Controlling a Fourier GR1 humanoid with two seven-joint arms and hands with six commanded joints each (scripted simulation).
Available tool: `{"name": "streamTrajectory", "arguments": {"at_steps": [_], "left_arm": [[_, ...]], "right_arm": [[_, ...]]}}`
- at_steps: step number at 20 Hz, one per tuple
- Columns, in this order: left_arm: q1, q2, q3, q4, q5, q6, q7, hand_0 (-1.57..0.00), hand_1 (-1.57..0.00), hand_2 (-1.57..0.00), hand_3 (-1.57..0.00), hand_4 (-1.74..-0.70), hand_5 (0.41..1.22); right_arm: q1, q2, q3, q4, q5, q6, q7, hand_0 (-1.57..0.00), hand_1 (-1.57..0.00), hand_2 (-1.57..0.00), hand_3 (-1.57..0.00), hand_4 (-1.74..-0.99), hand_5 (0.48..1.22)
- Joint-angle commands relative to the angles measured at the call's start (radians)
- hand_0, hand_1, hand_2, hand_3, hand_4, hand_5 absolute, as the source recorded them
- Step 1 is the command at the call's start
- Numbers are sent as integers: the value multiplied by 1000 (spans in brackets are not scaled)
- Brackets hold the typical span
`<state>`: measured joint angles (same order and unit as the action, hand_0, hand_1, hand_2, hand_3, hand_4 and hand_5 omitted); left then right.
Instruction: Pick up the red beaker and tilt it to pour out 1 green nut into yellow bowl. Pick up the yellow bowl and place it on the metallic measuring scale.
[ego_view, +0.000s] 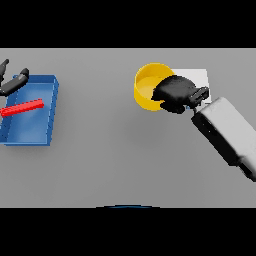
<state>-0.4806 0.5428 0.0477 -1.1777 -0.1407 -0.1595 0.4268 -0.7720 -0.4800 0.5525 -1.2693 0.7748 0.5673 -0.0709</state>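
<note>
The yellow bowl (146, 86) sits at the back right of the grey table, its right side at the left edge of the pale metallic scale (199, 78). My right hand (176, 93) is curled over the bowl's right rim and covers part of the bowl and the scale. Inside the bowl I see only yellow; no green nut shows. A red elongated object (22, 107), the only red thing in view, lies in the blue tray (51, 107) at the far left. My left hand (11, 83) is at the tray's back left corner, fingers spread, holding nothing.
The red object's left end reaches over the blue tray's left wall. My right forearm (227, 131) runs from the lower right up to the scale. Bare grey table (110, 150) lies between the tray and the bowl.
</note>
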Motion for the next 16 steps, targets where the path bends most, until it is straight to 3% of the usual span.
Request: {"name": "streamTrajectory", "arguments": {"at_steps": [1,8,14,16], "left_arm": [[7,-6,-2,-10,2,4,8,1,1,1,1,-826,723],[13,-10,-4,-35,4,9,52,1,1,1,1,-851,754],[16,-5,-1,-76,15,8,114,1,1,1,1,-862,773],[13,-13,-9,-72,6,14,108,1,1,1,1,-863,784]], "right_arm": [[4,-23,-8,12,2,-23,-28,-1550,-1570,-1504,-1174,-1741,1220],[-66,-59,-66,220,25,-158,-65,-1567,-1571,-1553,-1155,-1741,1221],[-100,-41,-96,430,37,-247,-73,-1570,-1571,-1517,-1170,-1741,1221],[-108,-39,-107,488,31,-276,-101,-1570,-1571,-1475,-1206,-1741,1221]]}}
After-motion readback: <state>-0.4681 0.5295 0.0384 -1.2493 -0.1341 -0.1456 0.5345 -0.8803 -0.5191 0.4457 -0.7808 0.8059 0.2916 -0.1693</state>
